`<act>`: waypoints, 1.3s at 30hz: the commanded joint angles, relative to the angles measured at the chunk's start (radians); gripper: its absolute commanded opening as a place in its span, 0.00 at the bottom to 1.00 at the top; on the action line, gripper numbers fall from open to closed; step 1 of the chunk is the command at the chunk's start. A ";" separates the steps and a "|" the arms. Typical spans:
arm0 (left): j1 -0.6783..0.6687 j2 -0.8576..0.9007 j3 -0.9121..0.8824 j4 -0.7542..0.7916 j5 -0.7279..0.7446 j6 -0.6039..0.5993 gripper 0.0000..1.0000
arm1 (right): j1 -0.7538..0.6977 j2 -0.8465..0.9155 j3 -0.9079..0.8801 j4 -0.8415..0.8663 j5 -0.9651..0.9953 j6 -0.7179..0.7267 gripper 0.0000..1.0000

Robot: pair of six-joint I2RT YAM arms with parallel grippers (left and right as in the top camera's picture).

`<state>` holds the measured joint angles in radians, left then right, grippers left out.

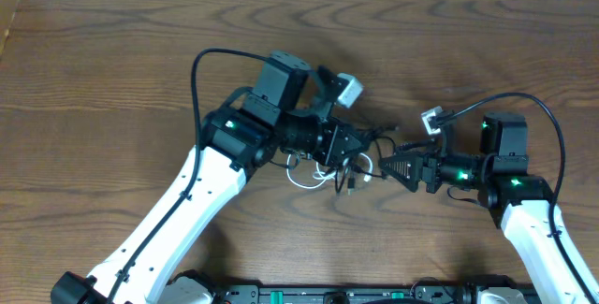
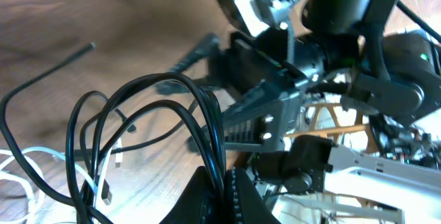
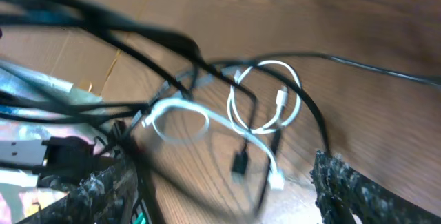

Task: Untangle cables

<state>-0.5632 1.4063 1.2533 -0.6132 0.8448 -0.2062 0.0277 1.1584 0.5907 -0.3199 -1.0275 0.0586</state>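
Right now the left gripper (image 2: 222, 186) is pinched tight on the black cord (image 2: 207, 117). That cord is thin, smooth and shiny, and it rises from the jaws in several round loops. The white cord (image 3: 281, 101) is thin too, curled in small rings with a little plug end. It lies on the table (image 1: 112, 61), tangled with the black one, between the two grippers near the middle. The right gripper (image 3: 220, 176) stands wide and holds nothing, with the bundle just in front of it. Its fingers (image 3: 344, 186) look black, rough and bumpy. The table is brown wood with wavy grain lines.
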 commanded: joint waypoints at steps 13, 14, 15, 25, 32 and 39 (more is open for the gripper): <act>-0.040 -0.002 0.015 0.028 0.052 -0.103 0.07 | 0.059 -0.001 0.001 0.172 0.049 0.112 0.64; -0.040 -0.002 0.015 0.028 0.063 -0.103 0.07 | 0.060 -0.001 0.001 0.195 0.049 0.132 0.62; -0.040 -0.002 0.015 0.028 0.073 -0.103 0.07 | 0.060 -0.001 0.001 0.216 0.049 0.153 0.61; -0.040 -0.002 0.015 0.029 0.109 -0.103 0.08 | 0.131 -0.001 0.001 0.344 0.017 0.184 0.59; -0.040 -0.002 0.015 0.025 0.047 -0.102 0.07 | 0.150 -0.001 0.001 0.373 0.085 0.184 0.01; -0.037 -0.002 0.015 -0.086 -0.259 -0.094 0.07 | 0.148 0.000 0.001 0.289 0.158 0.184 0.01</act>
<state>-0.6003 1.4063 1.2541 -0.6598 0.7559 -0.3103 0.1753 1.1584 0.5896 -0.0162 -0.9298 0.2302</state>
